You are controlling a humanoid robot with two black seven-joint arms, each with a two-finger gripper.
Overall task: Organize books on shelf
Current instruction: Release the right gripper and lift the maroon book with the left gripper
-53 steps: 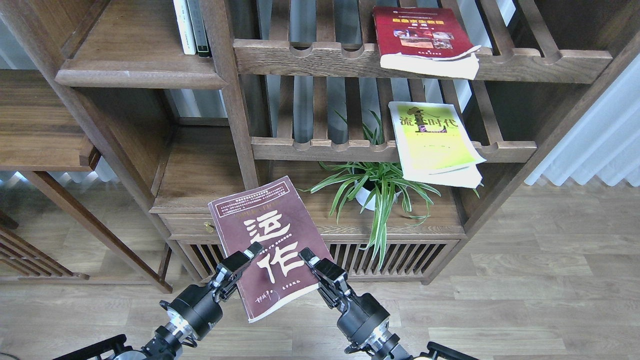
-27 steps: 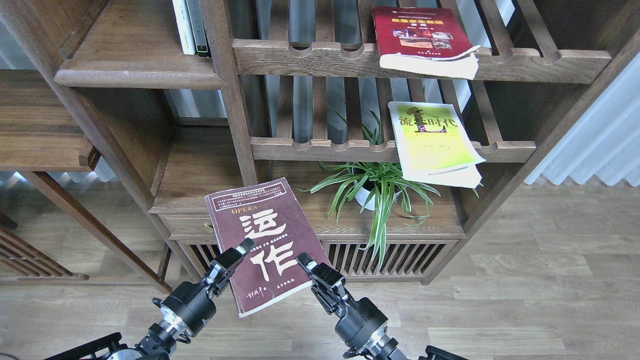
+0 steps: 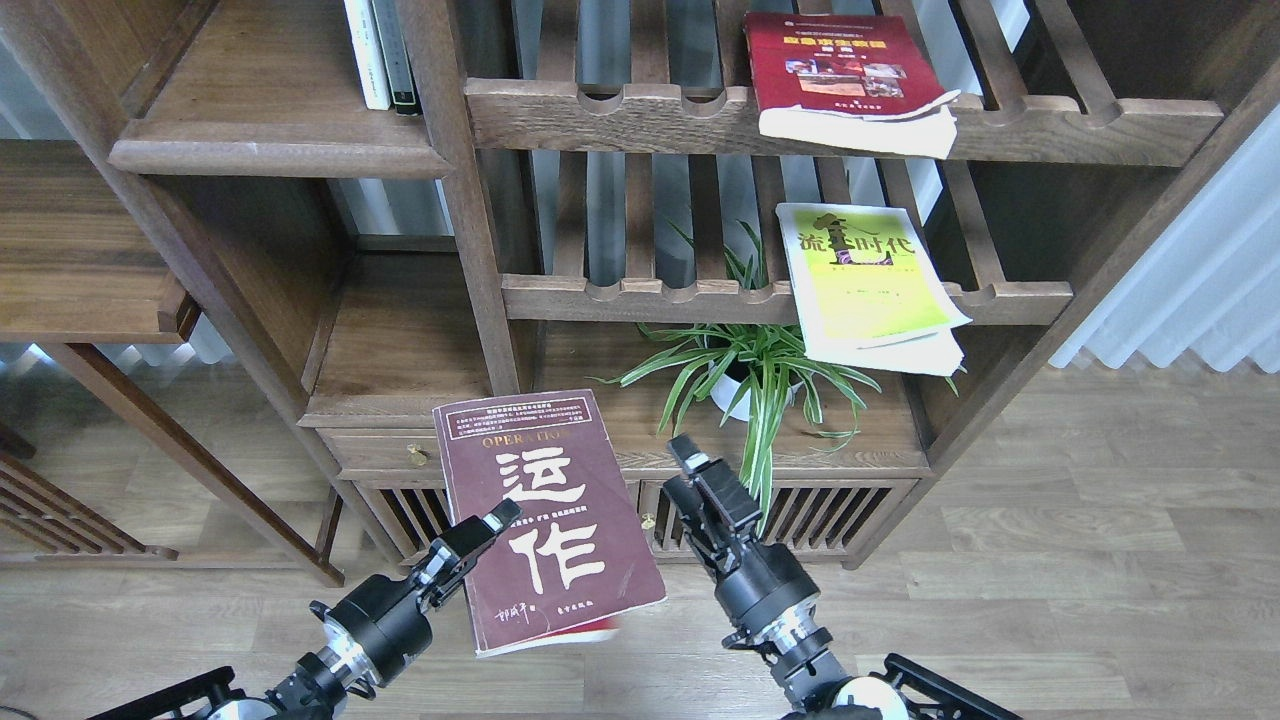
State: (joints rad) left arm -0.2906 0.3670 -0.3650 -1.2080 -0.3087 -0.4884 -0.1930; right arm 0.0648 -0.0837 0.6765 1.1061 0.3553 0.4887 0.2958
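My left gripper (image 3: 488,527) is shut on the left edge of the dark maroon book (image 3: 560,470) and holds it tilted in the air in front of the bookcase's low cabinet. My right gripper (image 3: 684,468) is open and empty, apart from the book's right edge. The yellow-green book (image 3: 868,285) lies on the middle slatted rack and overhangs its front. The red book (image 3: 838,65) lies on the upper slatted rack. The solid shelf (image 3: 270,155) is at the upper left.
Two thin books (image 3: 380,55) stand at the right end of the solid shelf. A potted spider plant (image 3: 752,375) stands on the cabinet top behind my right gripper. A post (image 3: 470,230) divides the bookcase. Wooden floor lies below.
My right gripper has let go of the maroon book and moved up and to the right. The book, now held by the left gripper alone, has turned more upright and shifted slightly right.
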